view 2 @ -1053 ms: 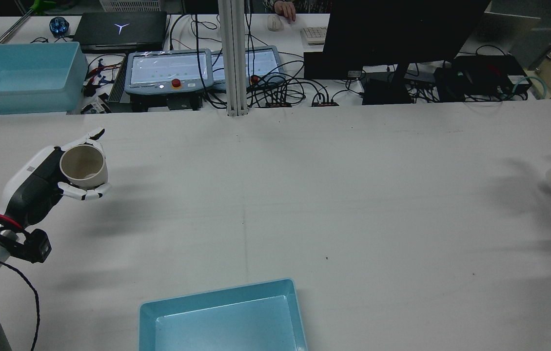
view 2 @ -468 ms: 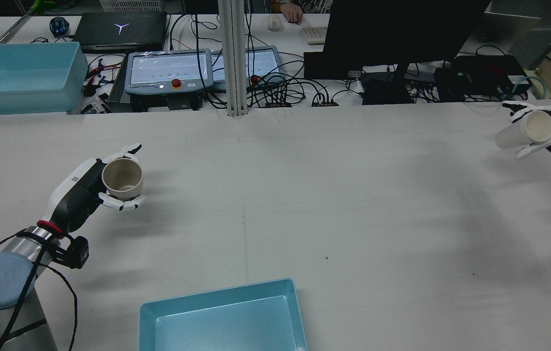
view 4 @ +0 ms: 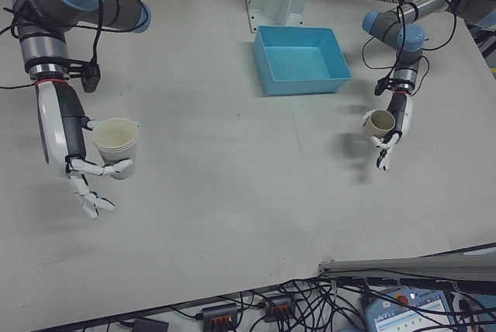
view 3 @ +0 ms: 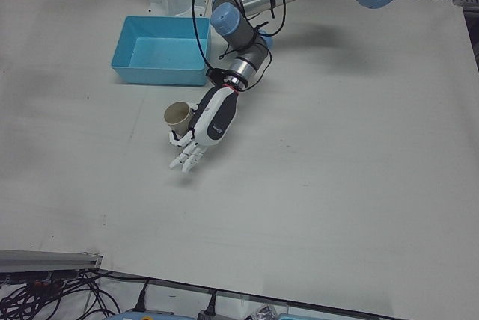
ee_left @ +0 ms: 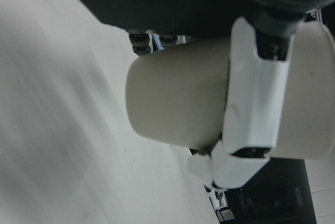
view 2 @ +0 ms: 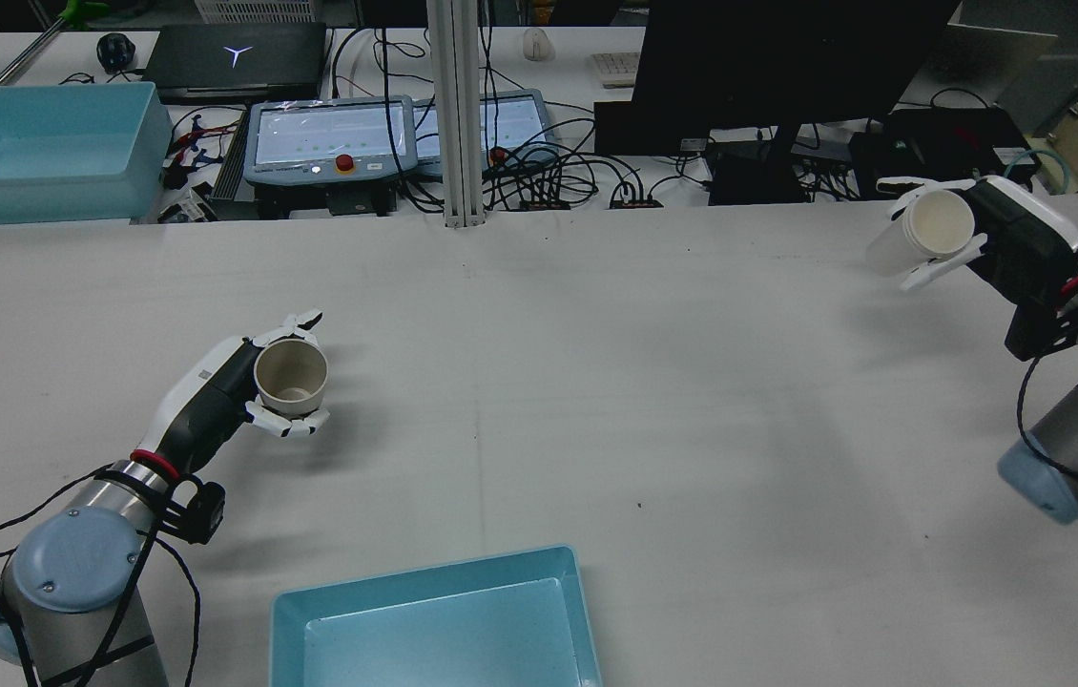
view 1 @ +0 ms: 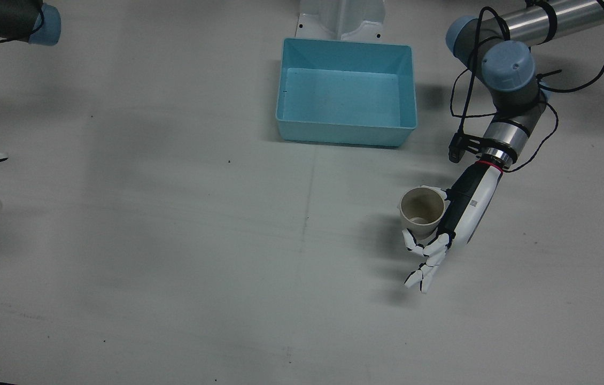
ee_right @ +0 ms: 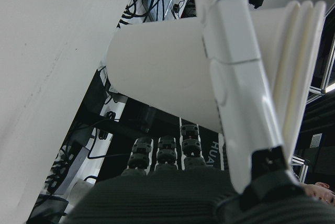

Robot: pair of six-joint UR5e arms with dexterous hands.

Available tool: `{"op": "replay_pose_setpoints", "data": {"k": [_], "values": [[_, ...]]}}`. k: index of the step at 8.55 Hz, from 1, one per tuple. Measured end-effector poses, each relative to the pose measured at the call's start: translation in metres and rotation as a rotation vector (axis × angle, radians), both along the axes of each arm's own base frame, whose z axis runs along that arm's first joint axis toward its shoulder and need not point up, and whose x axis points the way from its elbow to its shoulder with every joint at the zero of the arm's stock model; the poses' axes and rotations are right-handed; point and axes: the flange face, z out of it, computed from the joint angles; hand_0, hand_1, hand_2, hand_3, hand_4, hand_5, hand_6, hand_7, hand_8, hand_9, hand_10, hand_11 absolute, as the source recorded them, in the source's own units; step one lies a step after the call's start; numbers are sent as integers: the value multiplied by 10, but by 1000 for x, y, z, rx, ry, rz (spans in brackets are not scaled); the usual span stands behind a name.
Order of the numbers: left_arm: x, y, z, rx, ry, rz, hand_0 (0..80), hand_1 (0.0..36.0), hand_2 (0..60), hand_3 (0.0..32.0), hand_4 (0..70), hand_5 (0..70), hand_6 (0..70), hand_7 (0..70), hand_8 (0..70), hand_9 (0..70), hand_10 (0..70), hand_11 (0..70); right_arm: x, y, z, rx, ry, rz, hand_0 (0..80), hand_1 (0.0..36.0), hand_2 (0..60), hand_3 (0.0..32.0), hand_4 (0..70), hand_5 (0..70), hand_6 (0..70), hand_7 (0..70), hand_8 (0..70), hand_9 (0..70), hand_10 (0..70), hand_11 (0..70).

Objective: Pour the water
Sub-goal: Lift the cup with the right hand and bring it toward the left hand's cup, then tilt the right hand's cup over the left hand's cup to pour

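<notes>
My left hand (view 2: 215, 401) is shut on a tan paper cup (view 2: 291, 385), held about upright just above the table with its mouth up. The same cup (view 1: 420, 213) shows in the front view beside that hand (view 1: 465, 208), a little in front of the blue tray (view 1: 345, 136). My right hand (view 2: 1016, 239) is shut on a white cup (view 2: 925, 234) at the far right, raised and tilted. The right-front view shows this white cup (view 4: 116, 146) in the hand (view 4: 62, 126). The tan cup looks empty; I cannot tell what is inside the white one.
The blue tray (view 2: 424, 572) lies at the table's near edge between the arms. Beyond the far edge stand a second blue bin (view 2: 43, 191), teach pendants (view 2: 329, 134), cables and a dark monitor (view 2: 787, 57).
Left hand has carried the tan cup rightward toward the table's middle. Right hand has come in from the right edge, moving left and farther back with the white cup.
</notes>
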Motion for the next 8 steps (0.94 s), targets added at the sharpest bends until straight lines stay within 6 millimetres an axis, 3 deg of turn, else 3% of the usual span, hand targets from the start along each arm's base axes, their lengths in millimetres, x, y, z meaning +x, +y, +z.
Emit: {"op": "replay_pose_setpoints", "data": {"k": [2, 6, 7, 8], "values": [[21, 6, -3, 9, -20, 23, 732, 360, 600, 0, 363, 700, 112, 106, 34, 12, 42, 91, -37, 10, -70, -60, 32, -11, 800, 319, 42, 0, 700, 448, 204, 199, 114, 92, 85, 142], [53, 1, -20, 48, -43, 60, 753, 360, 577, 0, 366, 700, 121, 113, 39, 19, 44, 94, -101, 28, -168, -116, 78, -18, 800, 360, 67, 0, 700, 501, 255, 237, 130, 108, 95, 160], [59, 1, -29, 60, -39, 67, 795, 360, 584, 0, 370, 700, 122, 116, 38, 18, 41, 90, -115, 35, -188, -115, 82, -14, 800, 360, 66, 0, 700, 500, 256, 240, 130, 109, 96, 161], [68, -1, -50, 75, -24, 78, 800, 360, 598, 0, 369, 700, 121, 118, 39, 19, 40, 89, -127, 40, -203, -114, 85, -16, 800, 360, 65, 0, 700, 498, 255, 242, 131, 110, 97, 162]]}}
